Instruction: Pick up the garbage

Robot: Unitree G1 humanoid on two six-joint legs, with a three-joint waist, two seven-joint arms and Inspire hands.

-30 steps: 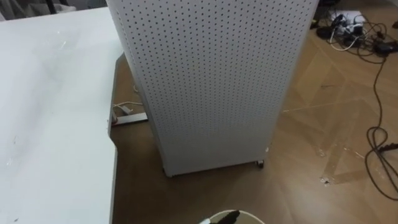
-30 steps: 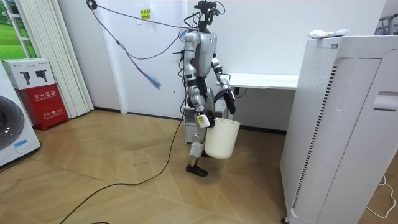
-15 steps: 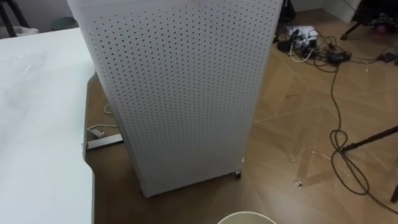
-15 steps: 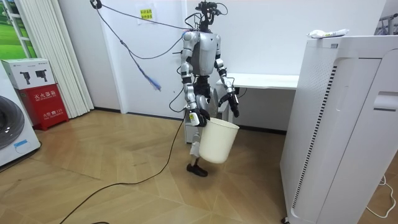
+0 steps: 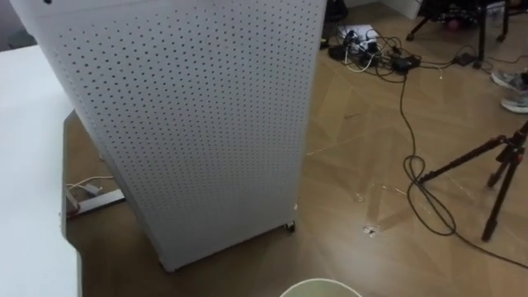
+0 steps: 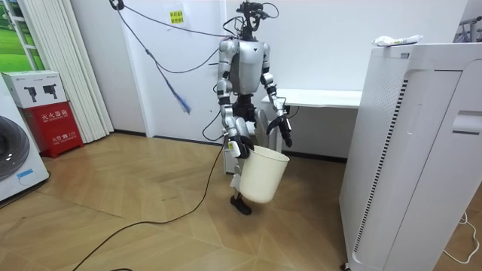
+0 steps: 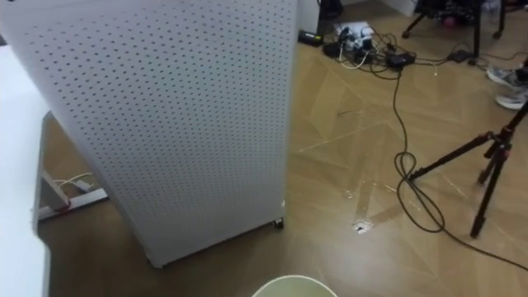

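The cream rim of the bucket (image 6: 263, 175) is nearest the robot's head camera, just showing at the bottom edge of the eye views. In the room view the bucket hangs tilted in front of the robot's thighs. The right hand (image 6: 236, 145) is curled over its rim, on the room view's left. The left hand (image 6: 283, 128) hangs beside the hip, apart from the bucket. Whether it is spread or pressed together I cannot tell from here. The robot stands upright on the wooden floor (image 5: 346, 190).

Just beyond the bucket rises a tall white perforated cabinet (image 5: 198, 124) on small wheels. The white worktop (image 5: 29, 181) lies to the robot's left of it. On the cabinet's top lies a small pale thing (image 6: 392, 40), too small to make out.

Past the cabinet, to the robot's right, a dark tripod (image 5: 505, 148) stands on the floor. Farthest off, a tangle of cables (image 5: 371, 49) lies on the floor. A pair of shoes (image 5: 510, 78) shows at the right edge.
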